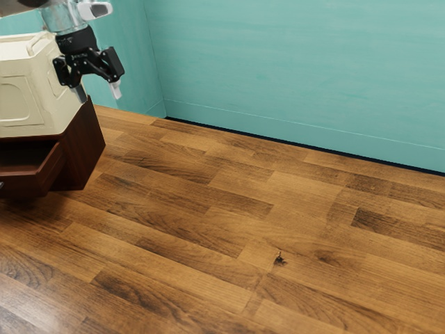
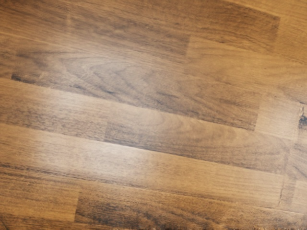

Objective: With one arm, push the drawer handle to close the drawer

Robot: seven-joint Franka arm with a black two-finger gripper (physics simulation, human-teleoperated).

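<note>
In the exterior view, the gripper (image 1: 99,95) is up high at the left side, and its two fingers (image 1: 116,90) point down. The fingers are wide apart with a big gap between them, and they have hold of nothing. The drawer (image 1: 29,182) is low at the exterior view's left. It is pulled out of the brown cabinet (image 1: 85,147), so I can see into it. A bit of its shiny handle (image 1: 1,185) peeks in at the very edge. The gripper is higher up than the drawer and well apart from the handle. One finger is near the top corner of the cabinet, but I cannot tell if they touch. A big cream box (image 1: 35,94) sits on top of the cabinet. The wall (image 1: 292,62) is blue-green. The wrist view looks at the wood floor (image 2: 158,124), with shiny white patches and a dark knot (image 2: 302,117) in the wood.
</note>
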